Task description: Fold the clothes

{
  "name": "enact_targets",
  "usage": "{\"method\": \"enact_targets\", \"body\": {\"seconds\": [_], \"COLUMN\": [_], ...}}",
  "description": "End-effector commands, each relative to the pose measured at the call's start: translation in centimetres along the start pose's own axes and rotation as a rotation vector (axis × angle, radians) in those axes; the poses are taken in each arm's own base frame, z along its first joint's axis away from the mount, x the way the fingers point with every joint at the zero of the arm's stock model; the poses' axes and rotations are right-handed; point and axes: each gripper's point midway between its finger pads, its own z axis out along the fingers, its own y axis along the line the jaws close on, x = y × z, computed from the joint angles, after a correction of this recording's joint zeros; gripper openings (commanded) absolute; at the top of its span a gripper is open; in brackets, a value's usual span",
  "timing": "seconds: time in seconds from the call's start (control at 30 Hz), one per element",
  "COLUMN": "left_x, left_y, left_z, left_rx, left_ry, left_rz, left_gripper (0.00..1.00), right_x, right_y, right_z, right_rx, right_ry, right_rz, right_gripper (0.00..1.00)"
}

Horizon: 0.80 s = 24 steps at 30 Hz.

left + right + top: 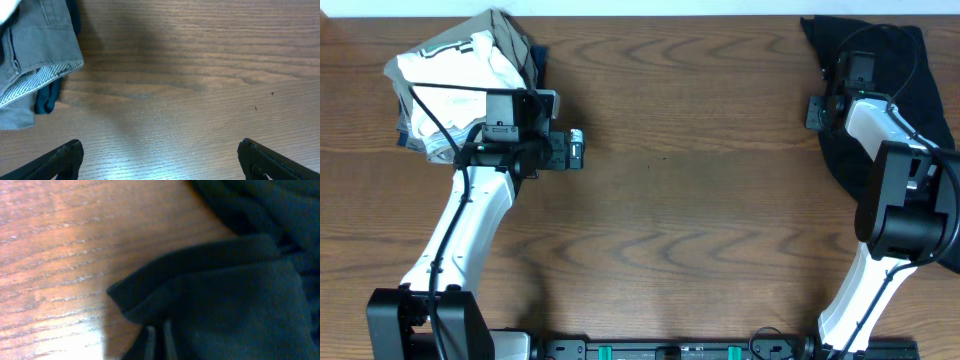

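Clothes (pixel 910 72) lie bunched at the table's (pixel 700 200) 2 o'clock corner, long axis roughly 12 to 6. My right gripper (pixel 159 341) is clamped shut on their 9 o'clock hem. My left gripper (pixel 160 152), spread wide and empty, sits well apart toward 9.

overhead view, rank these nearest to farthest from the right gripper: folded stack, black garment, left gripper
1. black garment, far right, directly at the right gripper fingertips.
2. left gripper, left of centre.
3. folded stack, far-left corner, beyond the left gripper.
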Motion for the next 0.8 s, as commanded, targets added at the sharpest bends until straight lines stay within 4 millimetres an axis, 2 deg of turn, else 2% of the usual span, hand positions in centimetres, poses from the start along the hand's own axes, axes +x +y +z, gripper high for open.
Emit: {"method": "enact_targets", "body": {"seconds": [0.0, 0.13, 0.27, 0.4, 0.57, 0.6, 0.77], "left_x": [-1.1, -1.7, -2.3, -2.8, -3.3, -3.4, -3.8], "left_y": [-0.4, -0.4, -0.4, -0.5, -0.5, -0.5, -0.5], "left_z": [-0.3, -0.3, -0.4, -0.4, -0.5, -0.5, -0.5], "left_rx": [0.015, 0.016, 0.016, 0.017, 0.018, 0.018, 0.02], "left_ry": [-0.028, -0.052, -0.079, -0.1, -0.118, -0.122, -0.139], "left_rz": [0.021, 0.026, 0.032, 0.037, 0.04, 0.039, 0.022], "left_gripper": [1.0, 1.0, 1.0, 1.0, 1.0, 1.0, 1.0], "right_x": [1.6, 0.3, -1.5, -3.4, -4.4, -4.5, -4.1], "right_y": [-0.1, 0.9, 2.3, 3.9, 6.0, 6.7, 11.0], "right_z": [0.4, -2.9, -8.7, -16.3, -25.5, -27.6, -35.2], "right_rx": [-0.002, -0.066, -0.153, -0.231, -0.273, -0.289, -0.382], "right_ry": [0.057, 0.026, -0.041, -0.154, -0.309, -0.35, -0.495], "right_rz": [-0.001, -0.001, -0.008, -0.033, -0.092, -0.111, -0.208], "right_gripper": [0.01, 0.01, 0.01, 0.01, 0.01, 0.01, 0.01]}}
